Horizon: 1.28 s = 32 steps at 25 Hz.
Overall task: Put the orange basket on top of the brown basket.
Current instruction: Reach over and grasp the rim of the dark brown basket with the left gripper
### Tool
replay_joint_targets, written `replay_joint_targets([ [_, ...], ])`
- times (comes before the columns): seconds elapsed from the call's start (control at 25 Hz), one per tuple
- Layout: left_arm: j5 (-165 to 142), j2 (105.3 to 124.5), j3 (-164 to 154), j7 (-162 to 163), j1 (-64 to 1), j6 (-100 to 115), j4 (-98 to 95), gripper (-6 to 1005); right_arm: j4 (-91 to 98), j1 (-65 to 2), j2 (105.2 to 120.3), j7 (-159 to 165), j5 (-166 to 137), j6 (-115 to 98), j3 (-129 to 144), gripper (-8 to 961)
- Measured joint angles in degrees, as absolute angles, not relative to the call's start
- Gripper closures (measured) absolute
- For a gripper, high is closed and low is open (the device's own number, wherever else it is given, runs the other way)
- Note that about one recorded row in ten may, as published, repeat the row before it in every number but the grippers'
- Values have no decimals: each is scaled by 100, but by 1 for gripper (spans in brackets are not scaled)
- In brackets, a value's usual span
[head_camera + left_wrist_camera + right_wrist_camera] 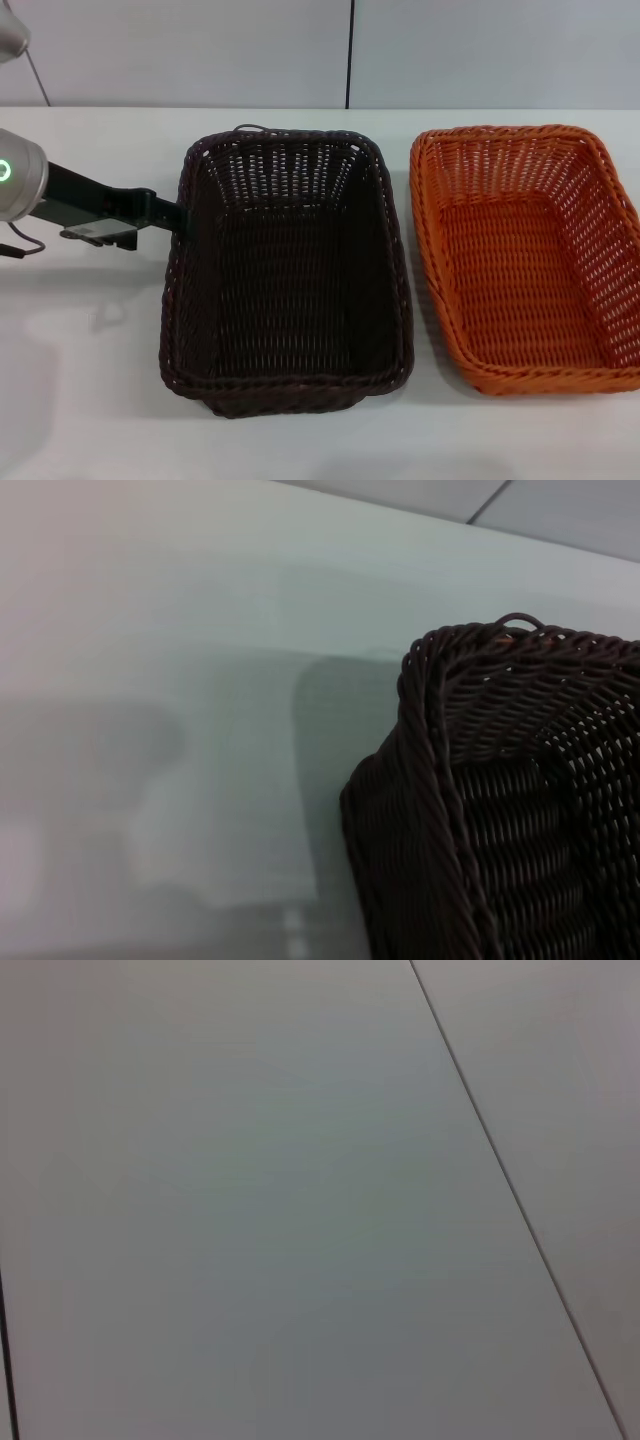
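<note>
Our left gripper [168,216] reaches in from the left and sits right at the brown basket's [288,275] left rim, touching it or nearly so; we cannot tell whether it is released or clenched on the weave. Our right gripper is out of sight, its wrist camera showing only blank wall. The brown basket rests on the white table [90,390], and the orange basket [527,255] sits just beside it on the right, apart, not yet lifted.

We judge the risks this way: if the left gripper pushes or drags the brown rim, that basket could slide or twist, spoiling the alignment for stacking. The orange basket's flared woven sides offer a thin rim to pinch, so a one-sided grasp may let it tilt, catch on the brown rim and land crooked.
</note>
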<state>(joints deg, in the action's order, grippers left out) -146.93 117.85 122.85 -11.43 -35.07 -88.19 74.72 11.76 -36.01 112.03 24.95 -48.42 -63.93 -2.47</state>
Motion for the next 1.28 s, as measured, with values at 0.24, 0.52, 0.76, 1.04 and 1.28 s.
replay_joint_targets([
  [0.24, -14674, 11786, 12193, -1185, -3628, -8673, 7139, 180, 1177, -3604, 11203, 2495, -4843, -6328, -257, 453],
  [0.52, -14622, 11789, 12156, -1345, -3814, -8499, 6641, 189, 1178, -3606, 11187, 2496, -4843, -6260, -270, 453],
  [0.76, -14571, 11794, 12149, -1366, -3842, -8417, 6490, 197, 1178, -3615, 11158, 2496, -4843, -6257, -272, 453],
  [1.04, -14539, 11766, 12177, -1358, -3893, -8438, 6398, 245, 1178, -3635, 11105, 2496, -4843, -6232, -283, 453],
  [1.28, -14572, 11761, 12158, -1365, -3902, -8411, 6394, 372, 1178, -3658, 11068, 2496, -4843, -6203, -276, 453],
])
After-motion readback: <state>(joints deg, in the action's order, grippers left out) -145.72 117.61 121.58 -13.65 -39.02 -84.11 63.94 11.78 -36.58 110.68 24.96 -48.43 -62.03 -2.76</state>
